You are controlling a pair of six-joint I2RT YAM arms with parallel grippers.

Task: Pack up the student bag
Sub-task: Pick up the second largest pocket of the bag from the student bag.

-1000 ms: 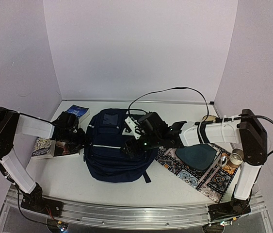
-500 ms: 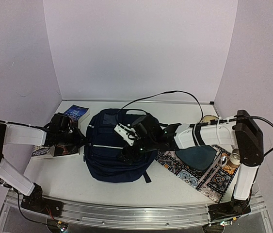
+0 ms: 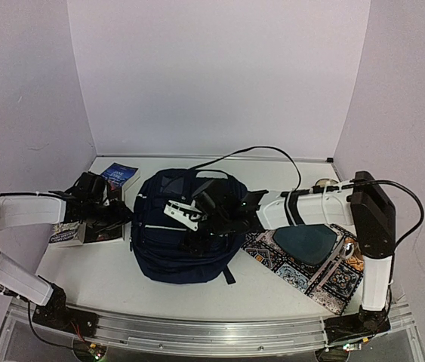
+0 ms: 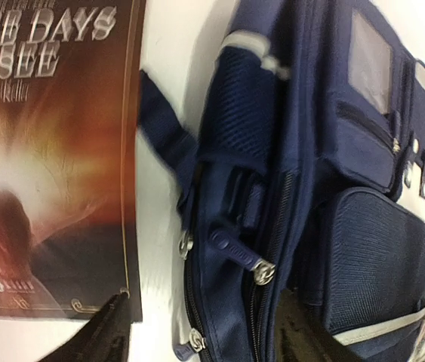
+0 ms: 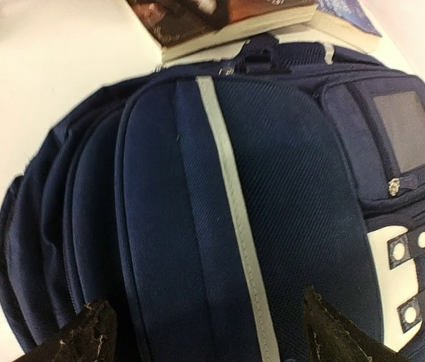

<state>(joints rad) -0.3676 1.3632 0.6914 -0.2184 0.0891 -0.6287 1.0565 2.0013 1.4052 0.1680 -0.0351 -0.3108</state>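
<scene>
Shows one student bag (image 3: 168, 253) lying flat mid-counter (image 3: 99, 280), three books (image 3: 69, 231) at its 9 o'clock, one patterned mat (image 3: 325, 280) at its 3 o'clock, and two grippers, the left gripper (image 3: 121, 214) spread by the bag's 9 o'clock edge, the right gripper (image 3: 195, 240) spread above its front panel.

The left arm (image 3: 23, 210) and right arm (image 3: 314, 204) have white tubular shells and black joint housings. A black cable (image 3: 261, 148) arcs off the right toward twelve o'clock. The right gripper (image 5: 208, 332) has black, scuffed jaws.

White table (image 3: 103, 273), student bag (image 3: 159, 256), blue book (image 3: 119, 174), brown book (image 4: 46, 166), another book, patterned mat (image 3: 325, 284)
</scene>
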